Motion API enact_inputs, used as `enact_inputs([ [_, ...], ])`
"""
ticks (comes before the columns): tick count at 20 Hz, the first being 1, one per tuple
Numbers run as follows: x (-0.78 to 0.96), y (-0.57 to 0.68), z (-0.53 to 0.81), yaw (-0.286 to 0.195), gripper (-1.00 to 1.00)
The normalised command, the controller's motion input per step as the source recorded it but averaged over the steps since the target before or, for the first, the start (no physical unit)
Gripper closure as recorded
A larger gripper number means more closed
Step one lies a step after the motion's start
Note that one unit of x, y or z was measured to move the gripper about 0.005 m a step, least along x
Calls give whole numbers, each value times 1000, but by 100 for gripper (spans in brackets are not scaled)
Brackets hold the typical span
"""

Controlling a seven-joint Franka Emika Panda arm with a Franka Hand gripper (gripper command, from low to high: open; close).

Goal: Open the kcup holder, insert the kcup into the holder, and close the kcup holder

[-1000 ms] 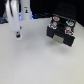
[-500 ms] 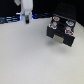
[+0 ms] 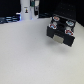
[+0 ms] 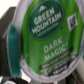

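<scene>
The kcup (image 4: pixel 47 37) fills the wrist view, its green "Green Mountain Dark Magic" lid facing the camera. It sits very close between my fingers, and a teal-green finger (image 4: pixel 10 41) shows beside its rim. In the exterior view my white gripper (image 3: pixel 28 15) hangs at the back on the exterior view's left, well away from the kcup holder (image 3: pixel 60 31). The holder is a black box on the exterior view's right with a pale handle on its front. The kcup is too small to make out in the exterior view.
Red-and-white round pods (image 3: pixel 62 21) sit on top of the holder. The pale table (image 3: pixel 30 55) spreads across the front and the exterior view's left. Dark clutter lines the back edge behind my arm.
My arm has risen and shifted toward the exterior view's right along the back of the table. The holder has stayed where it was.
</scene>
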Motion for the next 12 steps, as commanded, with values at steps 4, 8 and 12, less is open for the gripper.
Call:
enact_inputs([
  [4, 150, 679, 230, 12, 100],
  [8, 147, 674, 317, 8, 100],
  [12, 156, 686, 312, 6, 100],
])
